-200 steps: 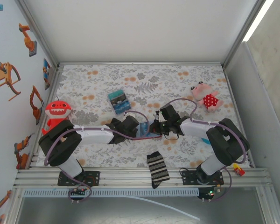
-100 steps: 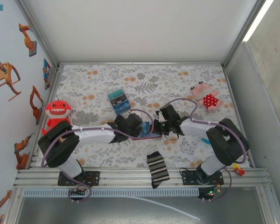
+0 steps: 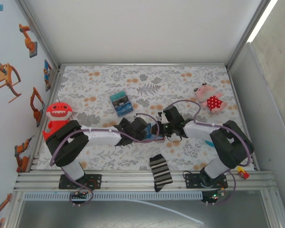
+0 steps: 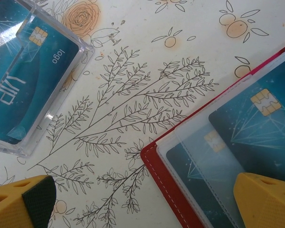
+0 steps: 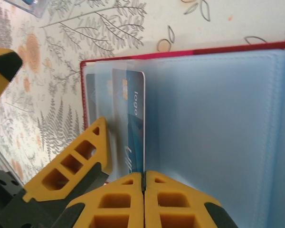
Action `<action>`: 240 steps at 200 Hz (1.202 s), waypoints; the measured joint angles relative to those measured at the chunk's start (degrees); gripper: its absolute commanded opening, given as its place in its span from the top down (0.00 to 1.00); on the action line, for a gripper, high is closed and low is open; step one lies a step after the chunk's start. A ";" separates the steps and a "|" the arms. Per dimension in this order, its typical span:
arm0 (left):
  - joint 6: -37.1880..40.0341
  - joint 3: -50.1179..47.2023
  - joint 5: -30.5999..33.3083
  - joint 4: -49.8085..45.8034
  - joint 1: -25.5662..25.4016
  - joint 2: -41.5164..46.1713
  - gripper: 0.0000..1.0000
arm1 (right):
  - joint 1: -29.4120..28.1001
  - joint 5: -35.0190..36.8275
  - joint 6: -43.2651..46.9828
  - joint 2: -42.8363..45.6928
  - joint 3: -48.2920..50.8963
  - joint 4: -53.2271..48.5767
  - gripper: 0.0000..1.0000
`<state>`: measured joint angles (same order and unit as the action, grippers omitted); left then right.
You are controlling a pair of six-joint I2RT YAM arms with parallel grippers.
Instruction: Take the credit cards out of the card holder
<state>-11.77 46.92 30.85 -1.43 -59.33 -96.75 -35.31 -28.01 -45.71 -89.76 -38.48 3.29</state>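
The dark-red card holder lies open on the floral cloth, its blue-grey pockets facing up. A teal credit card stands on edge out of a pocket, and my right gripper is shut on its lower edge. My left gripper is open, straddling the holder's red corner without touching it. More teal cards sit under the clear pockets. One left finger hangs close beside the held card. From above, both grippers meet over the holder at the table's middle.
A clear case holding a teal card lies to the left of the holder. A striped sock lies at the front edge, with a red shark plush at left and a pink plush at back right.
My left arm has reached to the right, bringing its open gripper up to the holder beside the right gripper. The right gripper has stayed in place, still shut.
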 measured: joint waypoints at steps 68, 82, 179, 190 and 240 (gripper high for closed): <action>-0.22 -0.09 -0.02 0.20 0.00 -0.09 0.03 | 0.26 -3.15 -2.73 -0.50 3.78 9.46 0.81; -0.28 -0.09 -0.04 0.26 0.00 -0.11 0.03 | 0.26 -3.52 -3.23 -1.14 4.31 11.43 0.81; -0.92 -0.15 -0.26 0.28 0.00 -0.11 0.03 | 0.26 -4.02 -4.24 -3.96 4.74 16.48 1.00; -1.07 -0.17 -0.28 0.31 0.00 -0.11 0.03 | 0.26 -3.41 -3.67 -3.17 4.72 15.10 1.00; -1.11 -0.44 -0.46 0.74 0.00 0.04 0.03 | 0.26 0.83 0.72 2.10 2.78 4.02 1.00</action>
<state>-12.88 46.48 30.39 -0.69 -59.33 -96.71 -35.05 -27.18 -44.99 -87.66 -35.70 7.31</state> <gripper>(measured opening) 0.970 0.039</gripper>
